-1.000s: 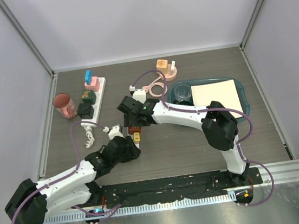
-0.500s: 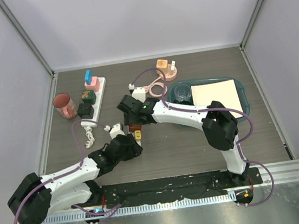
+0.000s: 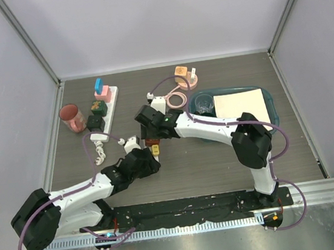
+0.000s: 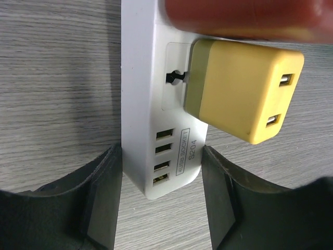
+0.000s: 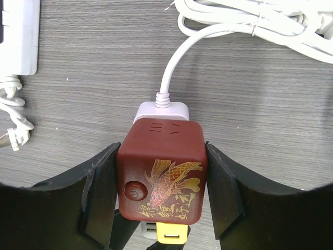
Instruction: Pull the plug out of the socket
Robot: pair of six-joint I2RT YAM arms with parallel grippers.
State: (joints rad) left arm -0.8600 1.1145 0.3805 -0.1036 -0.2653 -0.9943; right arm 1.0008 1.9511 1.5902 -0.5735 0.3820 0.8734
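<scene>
Left hand (image 4: 162, 182) clenched on white socket strip (image 4: 140, 78) at USB end, having crept forward over last second. Yellow plug (image 4: 244, 88) sits skewed in strip's outlet. Right hand (image 5: 162, 182) grasping red cube plug (image 5: 161, 151), nudged slightly farther out. Cube apparently not yet free; strip braced, pull likely next. Grey wood-grain bench (image 3: 219, 155). Farther: second strip (image 3: 110, 101) with coloured plugs, pink cup (image 3: 72, 117), teal tray (image 3: 272, 115). Pale walls enclose.
</scene>
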